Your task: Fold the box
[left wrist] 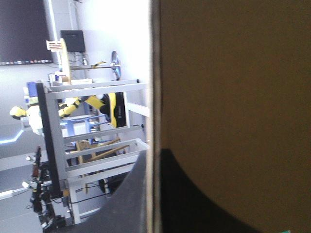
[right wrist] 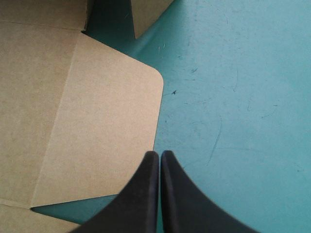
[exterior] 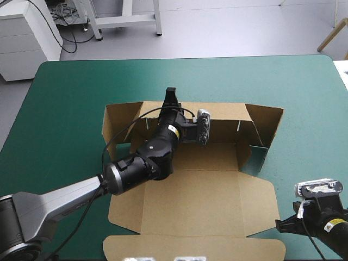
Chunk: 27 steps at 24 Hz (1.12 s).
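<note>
Left claw (exterior: 171, 100) pinches the raised far wall (exterior: 223, 113) of the brown box (exterior: 206, 201); right claw (right wrist: 160, 156), closed tight, hangs over the teal-green bench (right wrist: 233, 97) just beside its right flap (right wrist: 112, 121).

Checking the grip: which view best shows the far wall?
High view: the box has its far wall raised, left gripper on it. Left wrist shows board close up and the room beyond; right wrist, just a flat flap.
</note>
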Each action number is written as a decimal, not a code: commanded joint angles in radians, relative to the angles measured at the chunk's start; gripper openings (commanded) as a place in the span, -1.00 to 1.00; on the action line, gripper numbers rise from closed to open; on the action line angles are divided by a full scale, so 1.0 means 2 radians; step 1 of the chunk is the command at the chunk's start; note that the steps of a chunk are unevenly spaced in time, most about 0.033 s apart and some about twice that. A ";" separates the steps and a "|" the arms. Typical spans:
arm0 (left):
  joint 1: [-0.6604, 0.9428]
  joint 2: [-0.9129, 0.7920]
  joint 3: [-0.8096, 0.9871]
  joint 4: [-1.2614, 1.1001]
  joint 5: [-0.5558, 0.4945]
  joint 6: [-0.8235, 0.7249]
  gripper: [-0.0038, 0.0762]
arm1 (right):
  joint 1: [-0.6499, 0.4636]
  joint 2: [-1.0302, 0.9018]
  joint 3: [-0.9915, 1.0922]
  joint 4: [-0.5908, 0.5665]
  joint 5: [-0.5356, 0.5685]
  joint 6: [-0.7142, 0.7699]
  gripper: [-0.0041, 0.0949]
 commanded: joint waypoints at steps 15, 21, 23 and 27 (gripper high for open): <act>-0.046 -0.034 0.095 0.193 0.035 -0.206 -0.93 | -0.004 0.004 -0.013 0.020 -0.052 0.006 -0.61; -0.046 -0.034 0.095 0.195 0.035 -0.206 -0.93 | -0.004 0.004 -0.013 0.020 -0.053 0.007 0.78; -0.046 -0.034 0.095 0.195 0.035 -0.206 -0.93 | -0.004 0.004 -0.013 0.020 -0.053 0.007 0.84; -0.046 -0.034 0.095 0.195 0.035 -0.206 -0.93 | -0.004 0.004 -0.015 0.043 -0.065 0.009 0.75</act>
